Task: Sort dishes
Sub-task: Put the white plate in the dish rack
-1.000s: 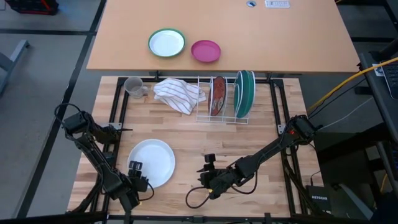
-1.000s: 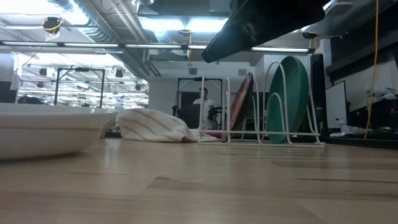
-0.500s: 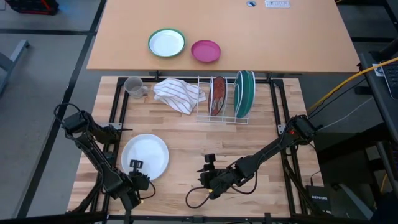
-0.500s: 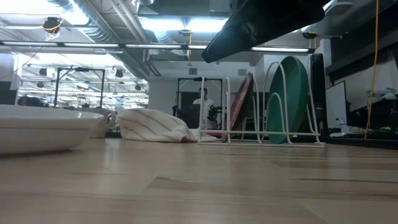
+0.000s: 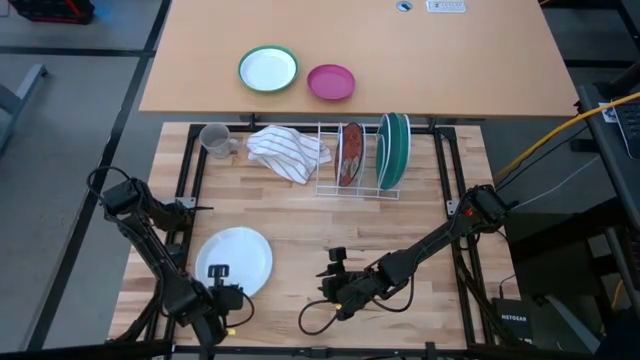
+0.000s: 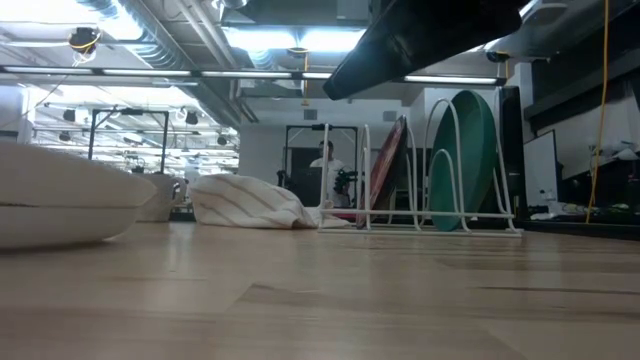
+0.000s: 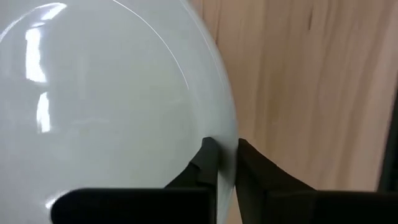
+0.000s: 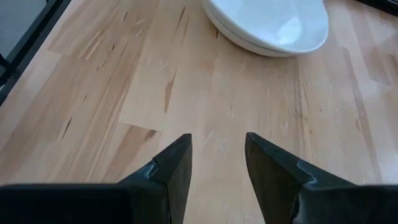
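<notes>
Left pincer (image 7: pixel 225 163) clamps the white plate (image 5: pixel 237 260) at its 7 o'clock rim, plate tilted face-up; right pincer (image 8: pixel 216 160) hangs open above the counter (image 5: pixel 300 215).

Three dinner plates are on the wooden table: one white plate (image 5: pixel 236 260) lying near its front left corner, one red-brown plate (image 5: pixel 350 153) and one dark green plate (image 5: pixel 392 149) standing in the single wire rack (image 5: pixel 357 186). One mug (image 5: pixel 214 139) and one striped cloth (image 5: pixel 289 149) are sitting along the back edge.
</notes>
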